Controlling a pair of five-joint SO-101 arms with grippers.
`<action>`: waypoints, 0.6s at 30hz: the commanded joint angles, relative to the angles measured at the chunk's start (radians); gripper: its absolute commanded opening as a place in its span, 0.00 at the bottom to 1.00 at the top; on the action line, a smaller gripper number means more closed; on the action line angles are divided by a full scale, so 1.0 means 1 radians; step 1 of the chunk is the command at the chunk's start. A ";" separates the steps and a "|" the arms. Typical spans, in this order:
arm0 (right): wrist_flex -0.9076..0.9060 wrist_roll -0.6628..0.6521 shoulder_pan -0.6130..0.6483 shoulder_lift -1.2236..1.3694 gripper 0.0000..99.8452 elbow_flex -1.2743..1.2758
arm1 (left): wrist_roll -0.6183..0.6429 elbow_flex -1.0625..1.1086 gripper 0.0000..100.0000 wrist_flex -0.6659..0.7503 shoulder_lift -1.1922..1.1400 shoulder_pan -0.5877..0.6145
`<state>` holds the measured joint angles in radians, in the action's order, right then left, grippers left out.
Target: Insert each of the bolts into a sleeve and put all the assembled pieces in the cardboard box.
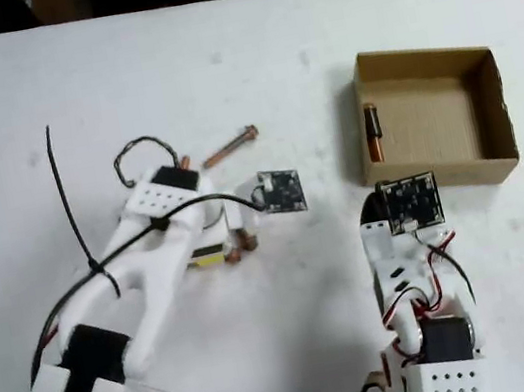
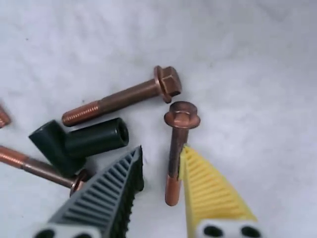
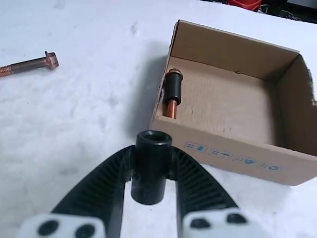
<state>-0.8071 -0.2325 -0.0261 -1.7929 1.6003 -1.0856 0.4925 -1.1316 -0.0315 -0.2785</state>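
Black sleeve (image 3: 151, 168) clamped in right claw (image 3: 152, 154) | left claw (image 2: 161, 151) open around bolt (image 2: 176, 144)

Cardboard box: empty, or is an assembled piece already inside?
Not empty: one bolt seated in a black sleeve lies on the floor of the cardboard box, against one side wall.

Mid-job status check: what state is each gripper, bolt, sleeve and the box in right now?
Left gripper: open, fingers either side of a copper flange bolt lying on the white table.
Right gripper: shut on an upright black cylindrical sleeve, bore empty.
Brown cardboard box: open-topped, holding one assembled piece.
Assembled piece: bolt through sleeve, lying flat.
Second copper bolt: loose, unsleeved.
Two loose black sleeves: lying on the table.
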 commanded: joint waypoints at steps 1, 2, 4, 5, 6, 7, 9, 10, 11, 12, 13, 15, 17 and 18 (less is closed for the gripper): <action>-0.001 -0.002 -0.004 -0.010 0.02 -0.014 | 0.021 -0.037 0.15 0.020 -0.058 -0.056; -0.001 -0.002 -0.004 -0.010 0.02 -0.014 | 0.041 -0.052 0.15 0.025 -0.085 -0.065; -0.001 -0.002 -0.004 -0.010 0.02 -0.014 | 0.068 -0.087 0.15 0.018 -0.143 -0.070; -0.001 -0.002 -0.004 -0.010 0.02 -0.014 | 0.074 -0.101 0.15 0.018 -0.171 -0.070; -0.001 -0.002 -0.004 -0.010 0.02 -0.014 | 0.081 -0.118 0.15 0.018 -0.197 -0.068; -0.001 -0.002 -0.004 -0.010 0.02 -0.014 | 0.089 -0.133 0.15 0.018 -0.219 -0.068; -0.001 -0.002 -0.004 -0.010 0.02 -0.014 | 0.109 -0.164 0.15 0.018 -0.257 -0.071; -0.001 -0.002 -0.004 -0.010 0.02 -0.014 | 0.114 -0.175 0.15 0.018 -0.271 -0.071; -0.001 -0.002 -0.004 -0.010 0.02 -0.014 | 0.114 -0.183 0.15 0.017 -0.278 -0.070; -0.001 -0.002 -0.004 -0.010 0.02 -0.014 | 0.114 -0.187 0.14 0.012 -0.282 -0.068; -0.001 -0.002 -0.004 -0.010 0.02 -0.014 | 0.114 -0.187 0.14 0.009 -0.282 -0.070; -0.001 -0.002 -0.004 -0.010 0.02 -0.014 | 0.114 -0.187 0.09 0.006 -0.282 -0.071; -0.001 -0.002 -0.002 -0.010 0.02 -0.014 | 0.114 -0.187 0.03 0.005 -0.282 -0.070; -0.001 -0.002 -0.002 -0.010 0.02 -0.014 | 0.115 -0.187 0.02 0.003 -0.282 -0.070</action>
<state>-0.8071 -0.2325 -0.0261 -1.7929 1.6003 -0.9874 0.3575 -1.1469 -0.3000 -0.3429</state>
